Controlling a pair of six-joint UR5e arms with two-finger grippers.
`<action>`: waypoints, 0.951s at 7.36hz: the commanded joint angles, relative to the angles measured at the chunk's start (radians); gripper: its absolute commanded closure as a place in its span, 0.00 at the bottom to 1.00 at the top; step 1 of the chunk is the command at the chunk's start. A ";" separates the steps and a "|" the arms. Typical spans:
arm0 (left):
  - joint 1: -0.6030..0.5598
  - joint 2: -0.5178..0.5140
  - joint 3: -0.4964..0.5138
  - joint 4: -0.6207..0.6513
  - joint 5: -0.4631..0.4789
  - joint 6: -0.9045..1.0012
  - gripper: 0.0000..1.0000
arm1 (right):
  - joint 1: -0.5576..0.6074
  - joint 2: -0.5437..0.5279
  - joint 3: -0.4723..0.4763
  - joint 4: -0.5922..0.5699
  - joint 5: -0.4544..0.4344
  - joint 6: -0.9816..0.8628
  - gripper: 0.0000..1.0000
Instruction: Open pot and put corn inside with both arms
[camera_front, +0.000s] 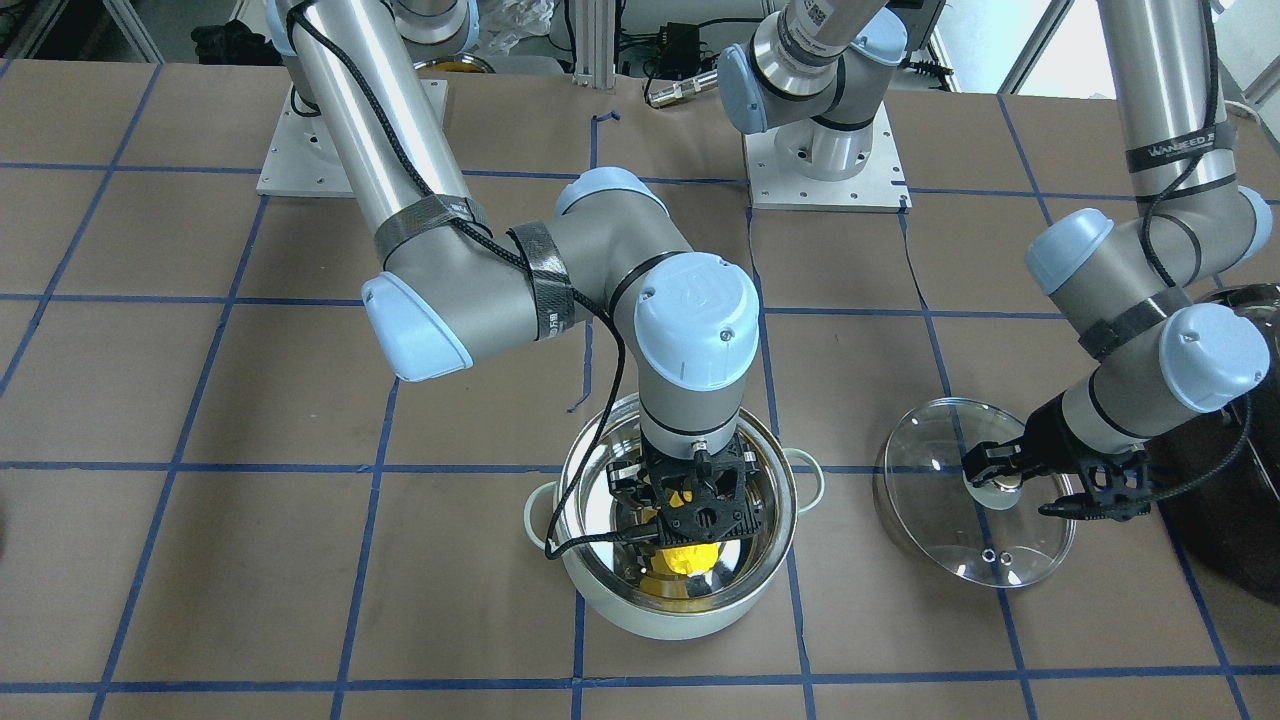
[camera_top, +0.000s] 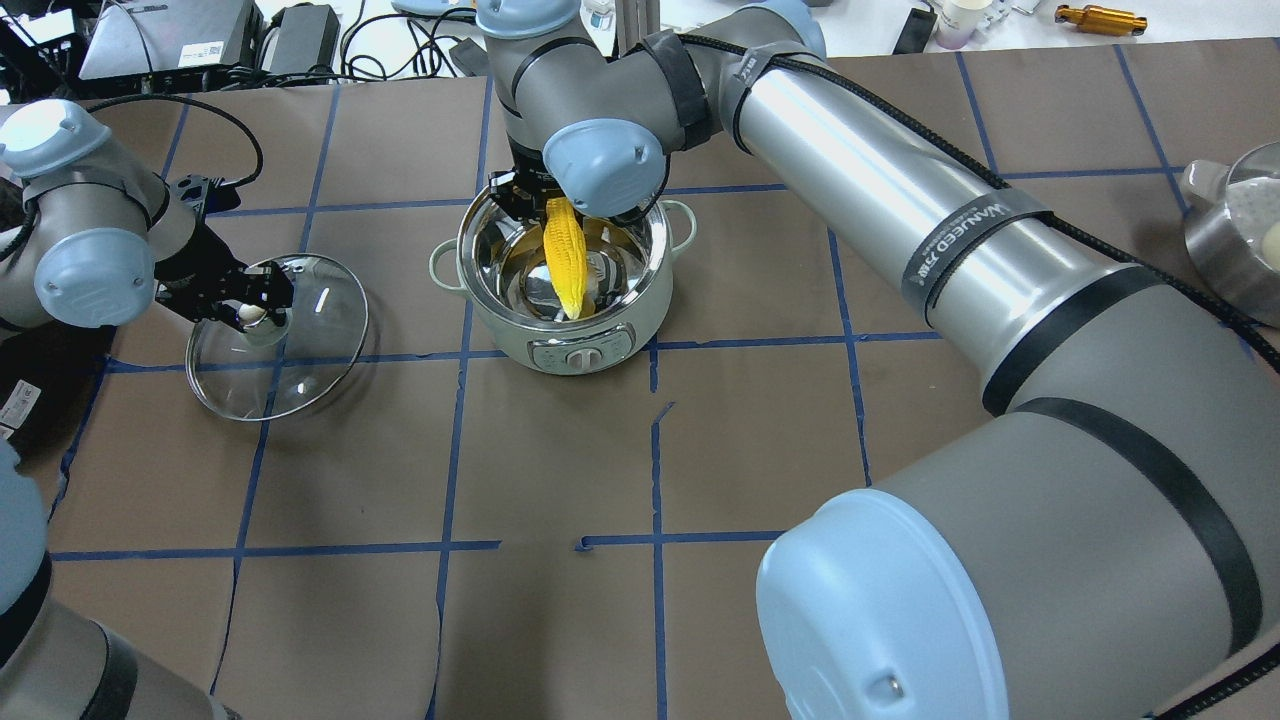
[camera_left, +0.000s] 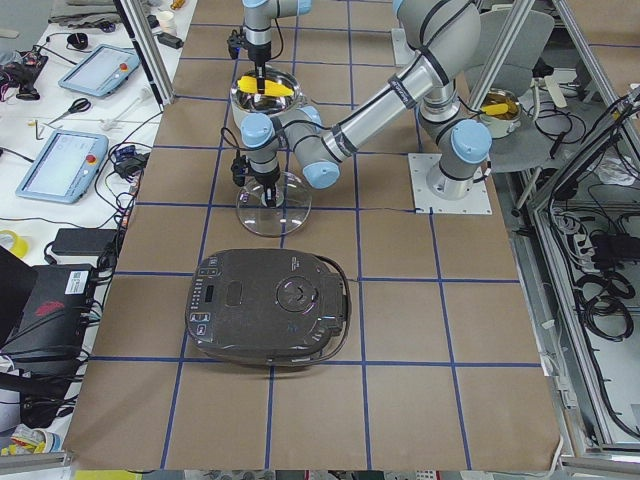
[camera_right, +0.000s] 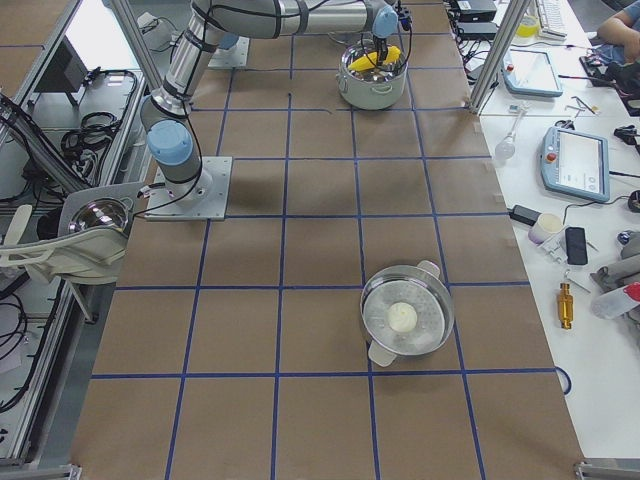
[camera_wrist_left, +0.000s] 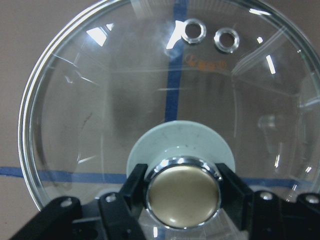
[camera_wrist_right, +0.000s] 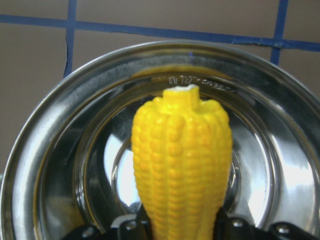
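Observation:
The mint-green pot (camera_top: 565, 345) stands open at mid-table, its steel inside showing. My right gripper (camera_front: 690, 500) is opening to let go of the thick end of the yellow corn (camera_top: 566, 262), which is tilted inside the pot, tip down toward the bottom. The right wrist view shows the corn (camera_wrist_right: 182, 165) over the pot's steel floor (camera_wrist_right: 75, 165). The glass lid (camera_top: 300, 350) lies flat on the table to the pot's left. My left gripper (camera_top: 250, 305) is shut on its brass knob (camera_wrist_left: 182, 199), with a finger (camera_wrist_left: 136, 182) against each side.
A black rice cooker (camera_left: 270, 305) sits beyond the lid at the table's left end, close to my left arm. A steel pot with a white item (camera_right: 405, 320) stands far to the right. The arm base plates (camera_front: 825, 160) are at the robot's edge.

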 joint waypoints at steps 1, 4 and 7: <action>0.000 -0.007 -0.002 0.000 0.002 -0.003 1.00 | 0.001 -0.003 0.003 -0.013 0.008 0.010 0.00; 0.002 -0.016 0.002 0.008 0.003 -0.002 0.44 | -0.004 -0.106 0.053 0.027 -0.007 0.003 0.00; -0.006 0.022 0.026 -0.006 0.000 -0.017 0.17 | -0.158 -0.253 0.118 0.149 0.001 -0.023 0.00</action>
